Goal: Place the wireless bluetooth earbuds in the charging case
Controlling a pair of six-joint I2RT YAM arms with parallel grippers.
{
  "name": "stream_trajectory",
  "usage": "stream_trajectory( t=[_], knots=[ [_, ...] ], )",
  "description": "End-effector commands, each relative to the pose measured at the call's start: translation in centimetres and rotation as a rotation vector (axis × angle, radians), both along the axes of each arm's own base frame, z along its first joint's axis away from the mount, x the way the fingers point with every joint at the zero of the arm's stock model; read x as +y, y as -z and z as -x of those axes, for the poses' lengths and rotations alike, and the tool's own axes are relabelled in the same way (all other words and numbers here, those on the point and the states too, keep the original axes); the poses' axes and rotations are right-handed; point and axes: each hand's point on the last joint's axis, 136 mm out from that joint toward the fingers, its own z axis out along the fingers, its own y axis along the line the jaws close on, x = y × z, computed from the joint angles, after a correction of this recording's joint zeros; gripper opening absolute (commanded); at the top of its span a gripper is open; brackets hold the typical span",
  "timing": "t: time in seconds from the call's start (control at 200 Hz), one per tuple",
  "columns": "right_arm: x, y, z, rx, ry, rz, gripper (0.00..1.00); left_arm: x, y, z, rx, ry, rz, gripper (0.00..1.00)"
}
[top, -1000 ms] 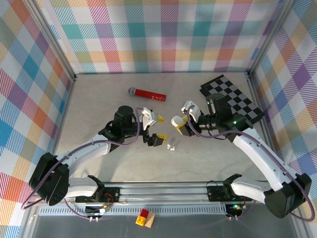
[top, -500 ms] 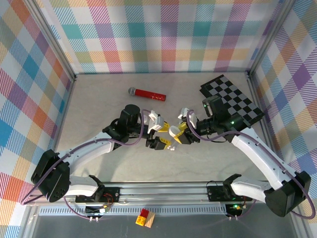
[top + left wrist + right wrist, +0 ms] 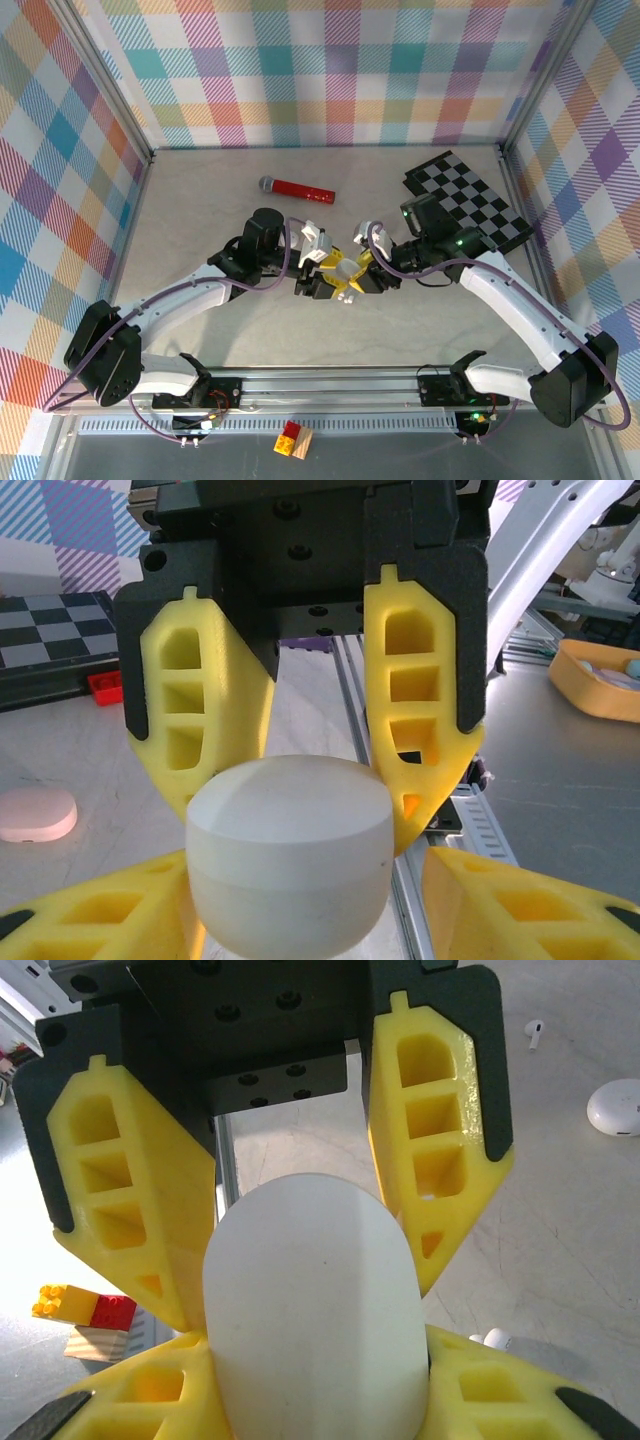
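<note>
Clamping a white oval charging case (image 3: 310, 1310), the right gripper (image 3: 315, 1355) is closed; the left gripper (image 3: 305, 880) is spread around it. Two tiny white earbuds (image 3: 535, 1032) are seen on the desk (image 3: 560, 1220) from the right wrist, a pink oval case (image 3: 35, 815) from the left.

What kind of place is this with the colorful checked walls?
Probably a robot test booth in a lab: plaid walls on a metal frame, a black-and-white checkerboard, and left arm and right arm bolted to a rail.
</note>
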Motion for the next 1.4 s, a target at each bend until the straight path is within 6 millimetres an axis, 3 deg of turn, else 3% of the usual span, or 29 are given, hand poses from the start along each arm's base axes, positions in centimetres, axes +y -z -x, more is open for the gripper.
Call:
stream_trajectory(
  t=[0.0, 0.36, 0.78, 1.055, 1.395],
  knots=[
    [0.3, -0.8, 0.8, -0.003, -0.051, -0.026, 0.3, -0.6, -1.4, 0.6, -0.016, 0.047, 0.029, 0.56],
    [0.3, -0.5, 0.9, 0.008, -0.058, -0.014, 0.3, -0.7, -1.2, 0.8, -0.006, 0.059, 0.022, 0.51],
    [0.2, -0.2, 1.1, 0.023, -0.066, 0.004, 0.31, -0.6, -1.0, 1.1, 0.0, 0.077, 0.015, 0.39],
    [-0.4, -0.5, 0.6, -0.045, -0.008, 0.013, 0.54, -0.5, -0.8, 1.0, -0.018, 0.061, 0.015, 0.38],
    [-1.5, -0.3, -1.1, -0.105, 0.12, 0.054, 0.56, -0.4, -1.0, 1.1, -0.021, 0.058, 0.024, 0.38]
  ],
)
